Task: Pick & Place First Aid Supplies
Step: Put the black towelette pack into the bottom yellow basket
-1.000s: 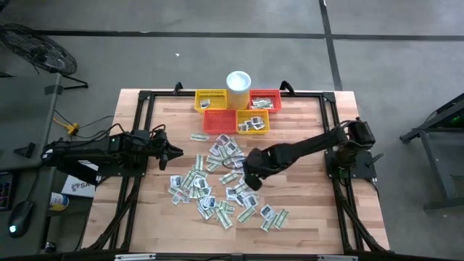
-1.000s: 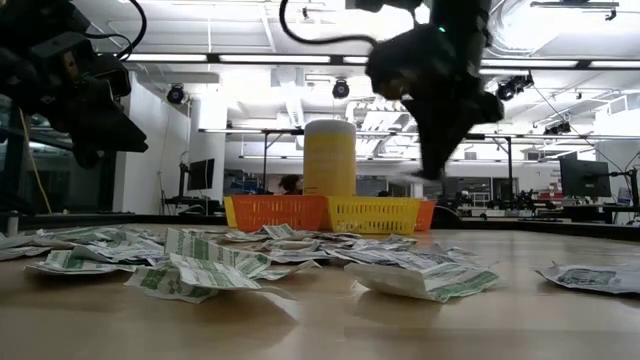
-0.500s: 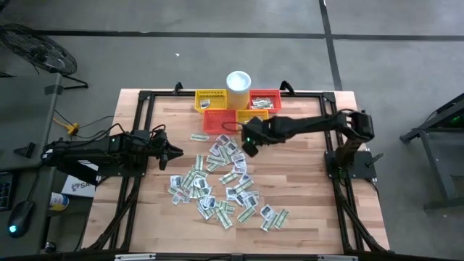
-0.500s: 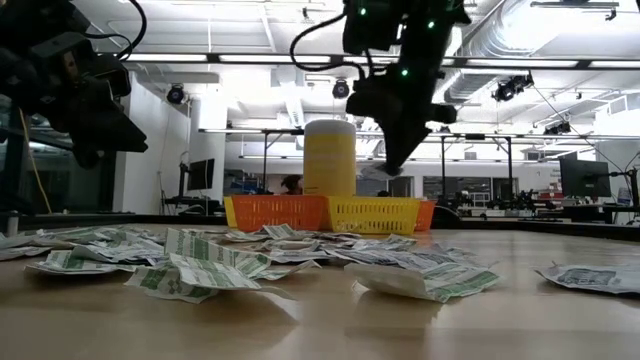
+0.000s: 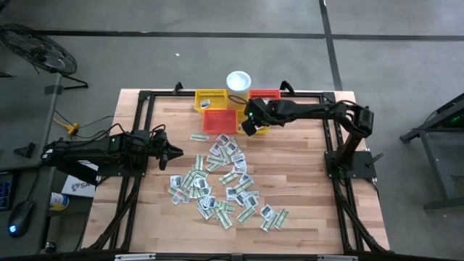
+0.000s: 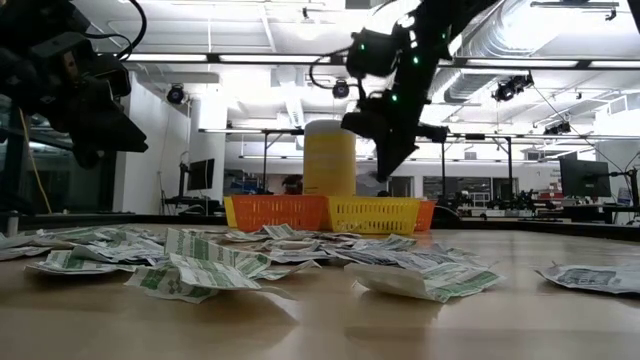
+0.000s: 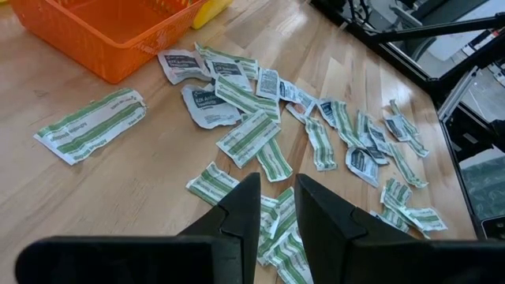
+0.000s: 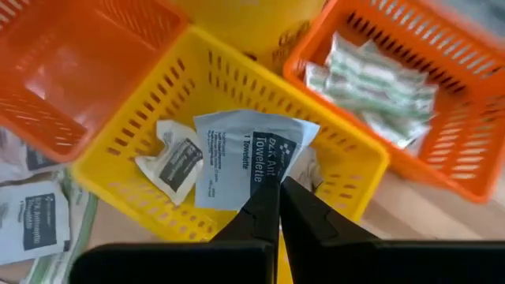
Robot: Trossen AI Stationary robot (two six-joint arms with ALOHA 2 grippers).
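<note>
Print on most packets [image 5: 217, 177] too small to read from above. Towelette packet [image 8: 248, 162] lower edge hidden behind right end effector [image 8: 278, 207]. Yellow basket [image 5: 262, 127] partly covered by arm.

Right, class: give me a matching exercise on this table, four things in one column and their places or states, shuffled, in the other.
Things
1. right gripper
2. left gripper
3. yellow canister
4. towelette packet

Places or states
A. stands between the two far baskets
B. pinched in shut fingers, hanging above the yellow basket
C. empty, hovering over the table's left side, short of the sachet pile
D. over the baskets, shut on a packet

Pairs: 1-D, 2-C, 3-A, 4-B
</note>
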